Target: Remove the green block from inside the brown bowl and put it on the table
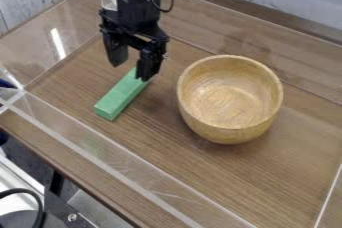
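The green block (119, 96) lies flat on the table (201, 172), to the left of the brown bowl (230, 98). The bowl's pale inside holds nothing. My black gripper (134, 58) hangs just above the block's far end, pointing down. Its two fingers stand apart with nothing between them, so it is open. The block is not touched by the fingers as far as I can see.
Low clear acrylic walls (40, 122) border the tabletop on the left and front. The bowl stands to the right of the gripper, about a hand's width away.
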Robot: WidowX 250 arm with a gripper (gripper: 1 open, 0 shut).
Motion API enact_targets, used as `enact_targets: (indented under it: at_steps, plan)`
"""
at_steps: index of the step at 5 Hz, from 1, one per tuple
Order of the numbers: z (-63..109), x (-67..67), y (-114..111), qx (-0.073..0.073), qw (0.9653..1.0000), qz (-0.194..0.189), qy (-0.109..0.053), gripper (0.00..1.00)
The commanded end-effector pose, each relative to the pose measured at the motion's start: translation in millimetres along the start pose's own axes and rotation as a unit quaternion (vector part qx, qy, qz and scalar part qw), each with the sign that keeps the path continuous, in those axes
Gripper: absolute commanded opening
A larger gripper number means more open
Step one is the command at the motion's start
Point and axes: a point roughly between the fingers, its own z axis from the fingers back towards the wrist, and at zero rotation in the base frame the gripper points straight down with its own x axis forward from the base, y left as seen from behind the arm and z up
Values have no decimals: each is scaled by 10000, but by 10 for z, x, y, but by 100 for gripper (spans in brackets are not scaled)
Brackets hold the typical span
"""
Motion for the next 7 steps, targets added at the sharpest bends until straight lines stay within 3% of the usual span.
enact_targets:
  at_steps: [1, 7]
  plan:
    - [130, 100, 25, 70, 9997, -11, -251, 100]
    - [72, 265, 12, -36, 9996, -15, -286, 100]
